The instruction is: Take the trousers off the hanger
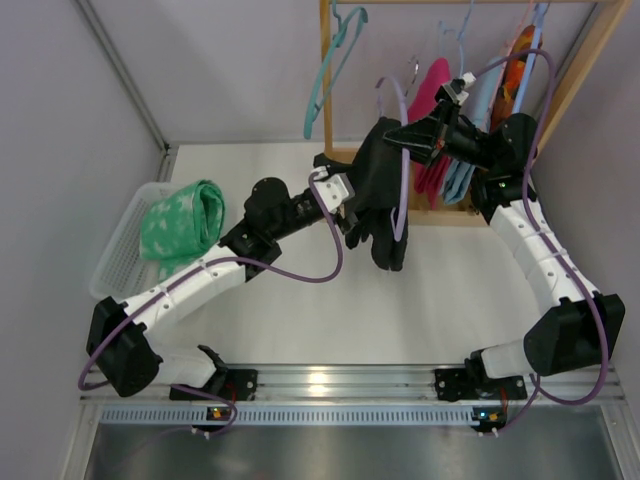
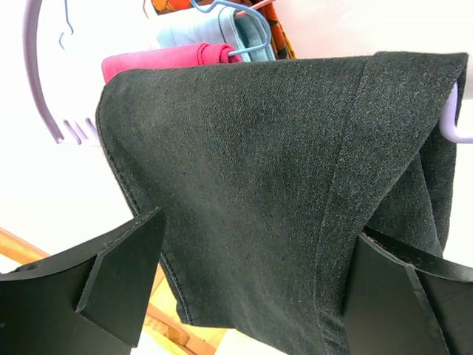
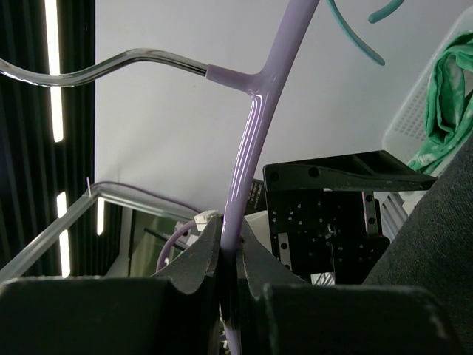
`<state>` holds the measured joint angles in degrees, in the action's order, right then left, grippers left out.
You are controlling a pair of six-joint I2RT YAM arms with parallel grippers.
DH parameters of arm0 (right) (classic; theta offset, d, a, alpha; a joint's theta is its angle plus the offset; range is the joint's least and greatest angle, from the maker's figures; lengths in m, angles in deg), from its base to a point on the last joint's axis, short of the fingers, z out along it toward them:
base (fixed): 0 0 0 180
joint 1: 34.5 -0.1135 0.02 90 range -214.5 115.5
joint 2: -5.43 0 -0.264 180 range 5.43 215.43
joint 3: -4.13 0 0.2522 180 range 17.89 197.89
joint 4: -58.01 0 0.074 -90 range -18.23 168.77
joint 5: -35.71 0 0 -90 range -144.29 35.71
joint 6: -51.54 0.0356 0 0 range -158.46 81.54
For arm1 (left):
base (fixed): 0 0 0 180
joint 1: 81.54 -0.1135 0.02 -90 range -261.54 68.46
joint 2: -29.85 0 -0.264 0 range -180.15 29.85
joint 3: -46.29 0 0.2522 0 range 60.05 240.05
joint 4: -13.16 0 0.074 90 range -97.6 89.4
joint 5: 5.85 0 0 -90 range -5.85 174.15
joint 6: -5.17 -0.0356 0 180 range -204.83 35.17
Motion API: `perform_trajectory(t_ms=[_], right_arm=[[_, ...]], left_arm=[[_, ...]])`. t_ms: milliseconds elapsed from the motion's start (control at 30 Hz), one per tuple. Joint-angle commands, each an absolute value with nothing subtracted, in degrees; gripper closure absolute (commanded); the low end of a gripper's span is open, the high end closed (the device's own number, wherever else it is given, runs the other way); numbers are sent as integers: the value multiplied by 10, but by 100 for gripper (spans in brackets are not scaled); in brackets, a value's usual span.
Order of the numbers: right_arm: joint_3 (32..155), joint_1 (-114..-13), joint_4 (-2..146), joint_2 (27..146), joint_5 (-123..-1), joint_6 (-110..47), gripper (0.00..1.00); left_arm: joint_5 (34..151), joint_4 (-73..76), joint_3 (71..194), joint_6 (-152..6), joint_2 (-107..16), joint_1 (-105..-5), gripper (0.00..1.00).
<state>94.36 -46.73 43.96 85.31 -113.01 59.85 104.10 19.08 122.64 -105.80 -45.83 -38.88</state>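
Setting: a robot lab test cell, not a home. Evidence:
- White table [image 1: 330, 310] boxed in by plain pale wall panels [image 1: 220, 70].
- Slotted aluminium rail [image 1: 330, 383] at the near edge carries the arm bases [image 1: 215, 385].
- Lilac cables [image 1: 338, 262] run loose along the arms.
- Few household items, all on or beside the table (wooden rack [image 1: 585, 70], plastic hangers [image 1: 325, 85], trousers [image 1: 388, 245], white basket [image 1: 112, 270]).
- Right wrist view: strip lights [image 3: 50, 74] against a dark background.
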Motion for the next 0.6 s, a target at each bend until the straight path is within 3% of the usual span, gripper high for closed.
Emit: perform_trajectory(t_ms=[0, 567], right_arm=[[962, -473, 364, 819, -1127, 610, 100], [964, -472, 364, 823, -1136, 609, 100]], left_arm=[[1060, 194, 1248, -1058, -459, -398, 8], [1069, 175, 1241, -1062, -456, -405, 5]])
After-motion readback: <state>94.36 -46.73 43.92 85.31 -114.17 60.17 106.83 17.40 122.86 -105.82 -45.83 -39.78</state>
